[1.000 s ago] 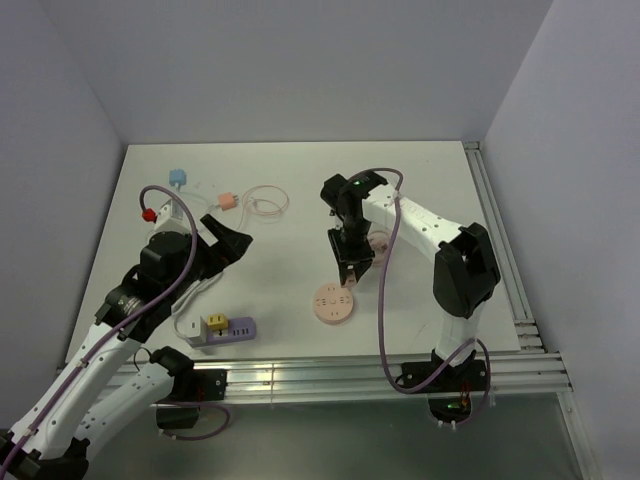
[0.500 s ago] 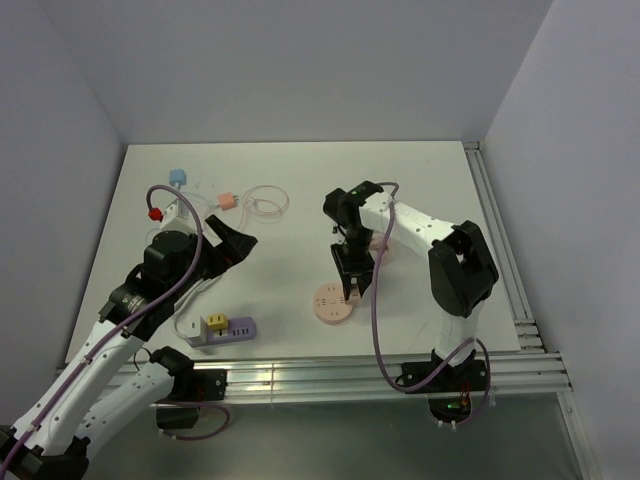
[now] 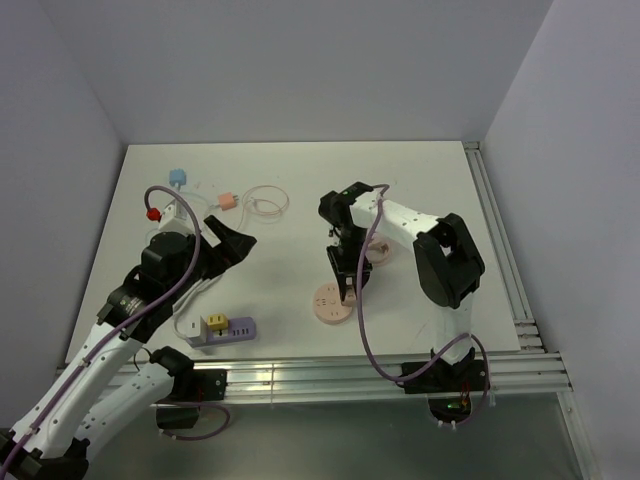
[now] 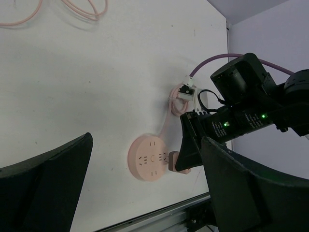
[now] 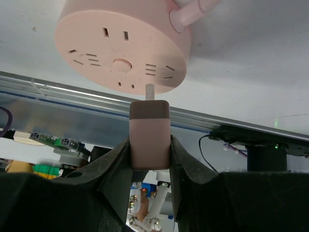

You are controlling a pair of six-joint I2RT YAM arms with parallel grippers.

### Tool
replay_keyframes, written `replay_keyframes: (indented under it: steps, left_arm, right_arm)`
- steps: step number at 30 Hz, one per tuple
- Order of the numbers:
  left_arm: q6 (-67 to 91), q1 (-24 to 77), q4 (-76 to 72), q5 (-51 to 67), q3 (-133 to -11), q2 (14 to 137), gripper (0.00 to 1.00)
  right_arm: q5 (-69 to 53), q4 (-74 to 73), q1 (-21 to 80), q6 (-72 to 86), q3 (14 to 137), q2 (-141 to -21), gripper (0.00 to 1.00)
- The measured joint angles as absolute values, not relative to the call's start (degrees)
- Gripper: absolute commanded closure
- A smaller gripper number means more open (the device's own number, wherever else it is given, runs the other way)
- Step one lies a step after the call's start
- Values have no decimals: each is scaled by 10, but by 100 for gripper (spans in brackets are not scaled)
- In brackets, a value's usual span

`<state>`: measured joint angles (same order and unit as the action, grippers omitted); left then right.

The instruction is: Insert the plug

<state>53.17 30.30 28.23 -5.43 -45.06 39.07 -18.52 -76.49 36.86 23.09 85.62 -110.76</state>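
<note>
Carefully here. Note the right tool closed tight on the pink plug, fingers pressed flat against both its sides, with a single metal prong showing and pointing at the round pink socket. Find the plug right at the rim of that socket, prong tip over the face but seemingly not yet seated in any slot. Before pressing, line the prong up with a matching slot, checking in the right wrist view, with any second prong possibly hidden behind the first. Hold the plug square to the socket face, avoid tilting, and push straight along the prong. Expect a light socket, lying loose on the table and tethered only by its cord, to slide under a sideways shove; press down, not across. Leave the left tool, spread wide and holding nothing, well apart over the table, or bring it in to pin the socket.
</note>
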Motion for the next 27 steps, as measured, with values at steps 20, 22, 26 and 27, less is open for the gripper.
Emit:
replay_keyframes:
  steps: [20,22,26,27]
  left_arm:
    - [526,313,283,-56,-451,390,0]
    - [526,313,283,-57,-451,390,1]
    - [526,314,283,-59,-451,390,1]
    - [526,314,283,-59,-451,390,1]
  right_arm:
    - [-191,-765,370,231,866,-1138,100]
    - [-191,-765,370,231,869,-1141,100]
    - [-190,-765,370,232,876,-1148,100]
    - [-189,-766,370,232,877,-1150,100]
